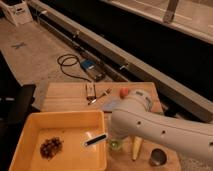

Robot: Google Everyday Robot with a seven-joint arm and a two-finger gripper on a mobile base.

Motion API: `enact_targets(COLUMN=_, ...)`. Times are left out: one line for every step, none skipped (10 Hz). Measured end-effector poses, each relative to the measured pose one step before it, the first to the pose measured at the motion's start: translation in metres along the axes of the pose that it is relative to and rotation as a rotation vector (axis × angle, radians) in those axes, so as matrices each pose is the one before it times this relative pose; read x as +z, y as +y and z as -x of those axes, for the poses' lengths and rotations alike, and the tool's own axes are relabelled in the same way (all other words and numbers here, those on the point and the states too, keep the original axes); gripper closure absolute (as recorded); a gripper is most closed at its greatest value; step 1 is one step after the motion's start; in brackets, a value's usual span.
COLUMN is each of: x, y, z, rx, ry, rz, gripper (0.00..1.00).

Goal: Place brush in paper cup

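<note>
The brush [95, 140], a short dark stick with a pale tip, hangs tilted over the right part of the yellow tray [30, 127]. It sticks out leftward from under the end of my white arm [155, 130]. My gripper [114, 139] sits at that end, mostly hidden by the arm, right at the brush's near end. A pale tapered shape that looks like a banana shows just below the arm, right of the tray. A small green object [115, 145] sits between the tray and that banana.
A brown clump [51, 148] lies in the tray. On the wooden table [65, 97] are small tools [90, 91], a blue item [112, 103], a red-orange object [124, 92] and a metal cup [159, 158]. A cable and blue box [90, 66] lie on the floor behind.
</note>
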Motion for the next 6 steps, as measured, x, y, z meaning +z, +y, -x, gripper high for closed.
enact_targets(x=0.00504, y=-0.01229, z=-0.00351, rx=-0.0108, ry=0.00189, rz=0.00365, gripper=1.0)
enact_targets(x=0.00392, y=-0.01091, z=-0.00443, rx=-0.00759, ry=0.00127, rz=0.00267, gripper=1.0)
enact_targets(x=0.00705, y=-0.01654, z=-0.00738, rx=-0.01525, ry=-0.00195, rz=0.00417, gripper=1.0)
enact_targets(x=0.00373, y=-0.00953, z=-0.00736, rx=-0.00428, ry=-0.01008, rz=-0.00086, gripper=1.0)
enact_targets(x=0.00126, y=-0.00492, z=-0.00749, rx=0.00528, ry=-0.02927, rz=-0.01393, gripper=1.0)
enact_targets(x=-0.00019, y=-0.00077, z=-0.00485, rx=0.00691, ry=-0.03858, rz=-0.01698, gripper=1.0)
